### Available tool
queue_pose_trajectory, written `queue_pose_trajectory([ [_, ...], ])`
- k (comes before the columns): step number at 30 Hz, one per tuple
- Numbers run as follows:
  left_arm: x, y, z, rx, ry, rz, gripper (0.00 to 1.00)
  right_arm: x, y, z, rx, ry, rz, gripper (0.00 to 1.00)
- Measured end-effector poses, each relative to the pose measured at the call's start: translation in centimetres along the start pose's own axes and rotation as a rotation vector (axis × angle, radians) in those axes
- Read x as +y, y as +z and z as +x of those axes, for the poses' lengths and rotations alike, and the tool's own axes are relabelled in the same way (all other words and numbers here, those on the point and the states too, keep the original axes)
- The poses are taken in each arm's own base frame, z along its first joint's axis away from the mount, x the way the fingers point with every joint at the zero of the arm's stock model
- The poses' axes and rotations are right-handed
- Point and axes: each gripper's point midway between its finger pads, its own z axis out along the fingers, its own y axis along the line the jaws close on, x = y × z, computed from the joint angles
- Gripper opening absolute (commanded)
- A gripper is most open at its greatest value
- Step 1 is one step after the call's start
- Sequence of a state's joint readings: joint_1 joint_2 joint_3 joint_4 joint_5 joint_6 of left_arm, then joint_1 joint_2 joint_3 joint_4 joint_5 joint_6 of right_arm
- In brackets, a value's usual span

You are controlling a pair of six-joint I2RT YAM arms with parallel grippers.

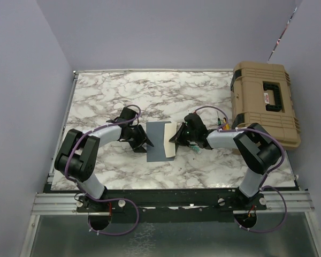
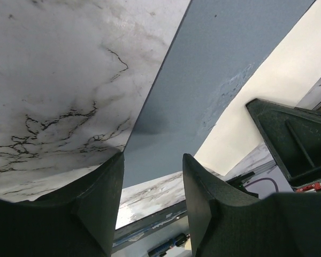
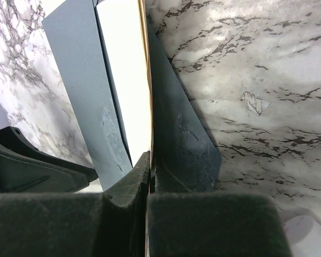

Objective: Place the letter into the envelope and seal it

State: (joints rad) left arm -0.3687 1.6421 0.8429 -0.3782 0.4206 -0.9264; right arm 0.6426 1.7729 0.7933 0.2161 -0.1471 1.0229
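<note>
Letter (image 1: pixel 170 140), a tan bordered paper sheet, is lying on the flat slate blue-grey paper envelope (image 1: pixel 156 140), pinched by the closed right gripper (image 3: pixel 148 160); the half-spread, empty left gripper (image 2: pixel 152 158) is probably leaving the envelope free to slide.

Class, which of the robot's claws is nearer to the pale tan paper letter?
Right. The right claw is shut on the right edge of the letter; the left claw stands open at the left edge of the slate blue-grey paper envelope, off the letter.
</note>
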Motion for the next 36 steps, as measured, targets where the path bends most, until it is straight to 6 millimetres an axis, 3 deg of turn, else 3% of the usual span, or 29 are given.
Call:
queue_pose_trajectory([
  [17,-0.1,-0.1,0.1,-0.01,-0.007,0.015,0.5,1.1,0.7,0.8,0.076,0.053,-0.035,0.0],
  [36,0.0,-0.1,0.0,-0.025,-0.008,0.022,0.49,0.5,0.1,1.4,0.13,0.225,-0.031,0.0],
])
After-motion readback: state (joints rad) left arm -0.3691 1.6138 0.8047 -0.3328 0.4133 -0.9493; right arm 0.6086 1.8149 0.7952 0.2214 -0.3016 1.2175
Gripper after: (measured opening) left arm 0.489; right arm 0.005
